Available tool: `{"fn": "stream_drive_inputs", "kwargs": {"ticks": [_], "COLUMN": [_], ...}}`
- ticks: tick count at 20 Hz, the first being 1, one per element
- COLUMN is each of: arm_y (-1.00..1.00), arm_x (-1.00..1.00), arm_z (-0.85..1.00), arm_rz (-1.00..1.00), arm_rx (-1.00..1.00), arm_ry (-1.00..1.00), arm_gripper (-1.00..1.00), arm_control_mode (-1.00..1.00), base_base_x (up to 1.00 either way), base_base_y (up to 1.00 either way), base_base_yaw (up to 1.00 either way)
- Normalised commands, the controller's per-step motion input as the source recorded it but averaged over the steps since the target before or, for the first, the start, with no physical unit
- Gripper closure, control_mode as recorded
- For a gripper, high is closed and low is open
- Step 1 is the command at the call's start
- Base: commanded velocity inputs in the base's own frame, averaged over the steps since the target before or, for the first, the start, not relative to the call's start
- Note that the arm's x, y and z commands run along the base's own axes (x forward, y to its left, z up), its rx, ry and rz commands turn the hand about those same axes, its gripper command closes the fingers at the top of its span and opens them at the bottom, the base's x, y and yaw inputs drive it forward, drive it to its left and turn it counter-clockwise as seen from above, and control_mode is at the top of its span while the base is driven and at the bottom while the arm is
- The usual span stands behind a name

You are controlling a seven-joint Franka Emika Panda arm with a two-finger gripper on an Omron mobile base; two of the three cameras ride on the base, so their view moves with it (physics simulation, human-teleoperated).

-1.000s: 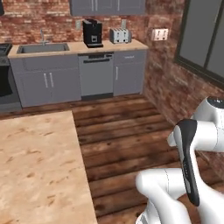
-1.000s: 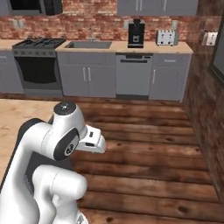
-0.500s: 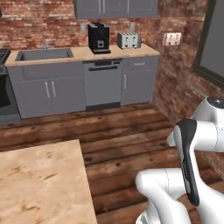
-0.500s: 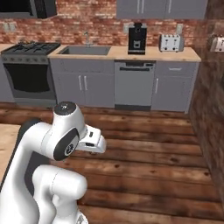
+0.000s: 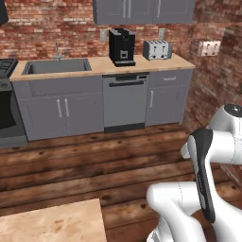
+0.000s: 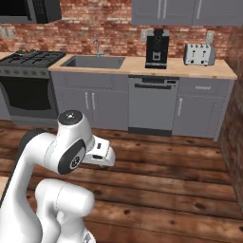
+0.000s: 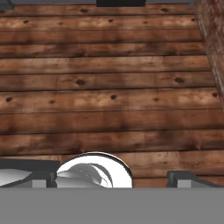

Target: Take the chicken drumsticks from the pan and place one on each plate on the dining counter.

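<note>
**Ana:** Chicken drumsticks, where are they?

**Ben:** I cannot tell. They may be over by the stove point(image 6: 32, 57) at the back wall, but I cannot make out a pan there.

**Ana:** What about the gripper?

**Ben:** The gripper point(image 7: 113, 178) looks down at the wood floor point(image 7: 109, 100). Its jaws are wide apart and there is nothing between them.

**Ana:** So what could go wrong?

**Ben:** The robot is far from the stove. I think it has to drive there. A corner of the table point(image 5: 52, 222) is close by its side, so a tight turn could bump it.

**Ana:** And later?

**Ben:** A drumstick is fat at one end and thin at the other. If the jaws pinch the thin end, it could swing and drop on the floor. Both pieces could also land on one plate, and then the other plate gets none.
</note>
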Motion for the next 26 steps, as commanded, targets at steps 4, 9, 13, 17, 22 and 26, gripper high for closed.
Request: {"fn": "stream_drive_inputs", "kwargs": {"ticks": [4, 9, 13, 17, 22, 26], "arm_y": [0.0, 0.0, 0.0, 0.0, 0.0, 0.0], "arm_x": [0.0, 0.0, 0.0, 0.0, 0.0, 0.0], "arm_z": [0.0, 0.0, 0.0, 0.0, 0.0, 0.0], "arm_rz": [0.0, 0.0, 0.0, 0.0, 0.0, 0.0], "arm_rx": [0.0, 0.0, 0.0, 0.0, 0.0, 0.0], "arm_ry": [0.0, 0.0, 0.0, 0.0, 0.0, 0.0], "arm_gripper": [-1.0, -1.0, -1.0, -1.0, -1.0, -1.0], "arm_control_mode": [1.0, 1.0, 1.0, 1.0, 1.0, 1.0], "base_base_x": [1.0, 1.0, 1.0, 1.0, 0.86, 0.73], "base_base_y": [0.0, 0.0, 0.0, 0.0, 0.0, 0.0], "base_base_yaw": [0.17, 0.18, 0.21, 0.29, 0.6, 0.73]}}
